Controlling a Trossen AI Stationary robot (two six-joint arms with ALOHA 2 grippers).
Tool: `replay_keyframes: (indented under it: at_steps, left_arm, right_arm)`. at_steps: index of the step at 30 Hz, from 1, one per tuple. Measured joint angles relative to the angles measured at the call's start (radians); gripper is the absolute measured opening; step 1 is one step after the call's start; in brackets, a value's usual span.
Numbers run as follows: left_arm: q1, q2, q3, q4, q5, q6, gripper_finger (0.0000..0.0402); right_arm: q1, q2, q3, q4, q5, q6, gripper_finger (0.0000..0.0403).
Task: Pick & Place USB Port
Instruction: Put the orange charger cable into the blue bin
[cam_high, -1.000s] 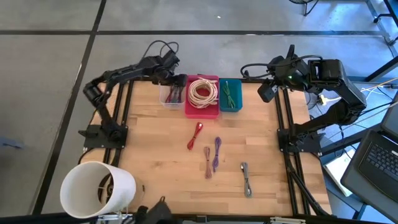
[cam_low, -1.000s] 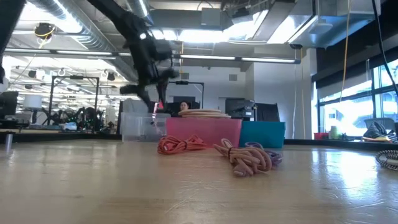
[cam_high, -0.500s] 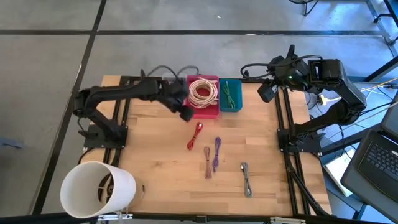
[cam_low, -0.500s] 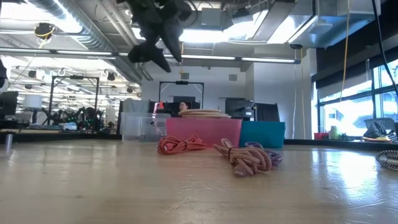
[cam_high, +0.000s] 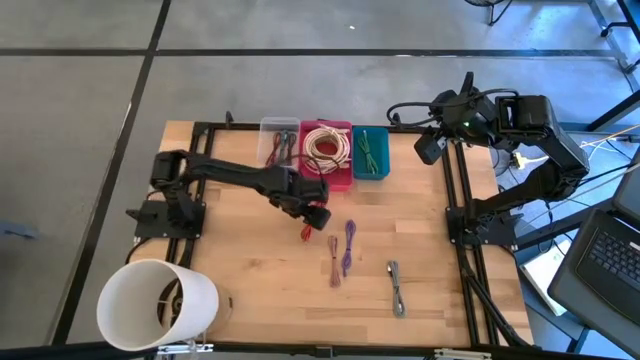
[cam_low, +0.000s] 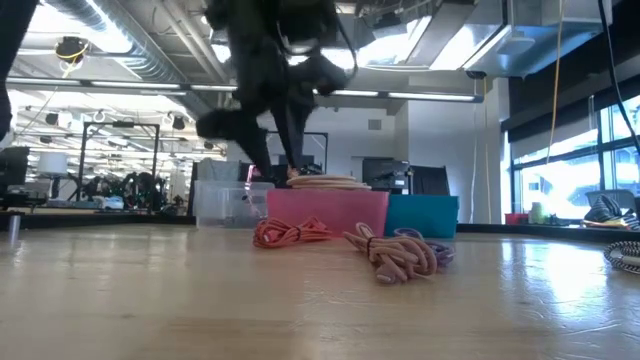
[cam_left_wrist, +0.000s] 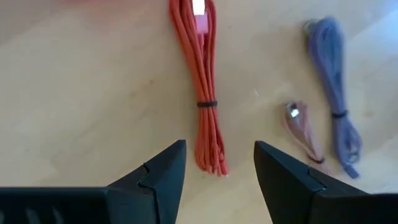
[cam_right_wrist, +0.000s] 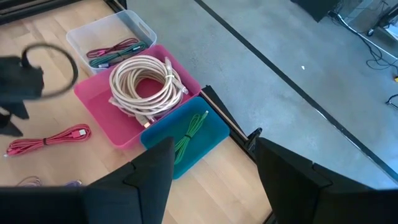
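Wooden table (cam_high: 240, 270) under a grey concrete floor surround; open workshop with ceiling lights beyond it in the low view.

Far left, near corner: white bucket (cam_high: 160, 303) lying at the table edge.

Left arm reaching from its base across the table toward the middle. Left gripper (cam_high: 312, 212) hovering over the red cable (cam_high: 314, 217), fingers part open, nothing between them. From the left wrist view, fingers (cam_left_wrist: 163, 176) framing the near end of the red cable (cam_left_wrist: 206, 93), bundle lying straight on the wood and tied at its middle with a dark band. Not touching the cable but above it.

Back edge, left to right: clear bin (cam_high: 278, 146) with thin cables inside, pink bin (cam_high: 338, 180) holding a coil of white cable (cam_high: 326, 147), blue bin (cam_high: 371, 170) with a green cable (cam_high: 370, 150). All three touching side by side.

Middle of table, right of the red cable: pink cable (cam_high: 333, 261) and purple cable (cam_high: 348, 246) lying just beside each other. Farther right and nearer: grey cable (cam_high: 396, 288), apart from the rest.

Right arm parked off the table's back right corner. Right gripper (cam_high: 428, 148) raised, fingers wide apart, empty, looking down toward the bins.

Far right edge: laptop (cam_high: 608, 254) beside the table.
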Motion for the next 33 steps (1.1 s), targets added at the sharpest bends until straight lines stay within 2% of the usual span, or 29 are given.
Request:
replay_keyframes:
  at_steps: [6,13,15,17,20,22,27,30,33]
  left_arm:
    - [-0.014,0.129,0.0,0.114,0.0,-0.015,0.0182]
    - [-0.008,0.249,0.007,0.146,0.0,-0.007,0.0181]
    - [-0.008,0.256,0.008,0.142,-0.001,0.025,0.0169]
    - [-0.013,0.247,0.007,0.129,-0.004,0.044,0.0137]
    - [-0.02,0.196,-0.002,0.11,-0.027,0.091,0.0054]
    - [-0.021,0.135,-0.004,0.072,-0.043,0.104,0.0022]
    - [-0.027,-0.087,-0.001,0.012,-0.11,0.098,0.0022]
    - [-0.047,-0.255,0.0,0.031,-0.214,0.115,0.0022]
    - [-0.063,-0.396,0.002,0.096,-0.327,0.208,0.0022]
  right_arm:
    - [0.0,0.0,0.0,0.0,-0.003,-0.023,0.0224]
    - [0.0,0.0,0.0,-0.001,-0.019,-0.026,0.0224]
    - [0.0,0.0,0.0,-0.001,-0.019,-0.027,0.0224]
    - [0.0,0.0,0.0,-0.001,-0.019,-0.029,0.0224]
    - [0.0,0.0,0.0,-0.001,-0.018,-0.033,0.0224]
    - [0.0,0.0,0.0,0.0,-0.019,-0.049,0.0224]
    - [0.0,0.0,0.0,0.0,-0.018,-0.052,0.0224]
    - [0.0,0.0,0.0,0.0,-0.013,-0.052,0.0224]
    - [0.0,0.0,0.0,0.01,0.004,-0.052,0.0224]
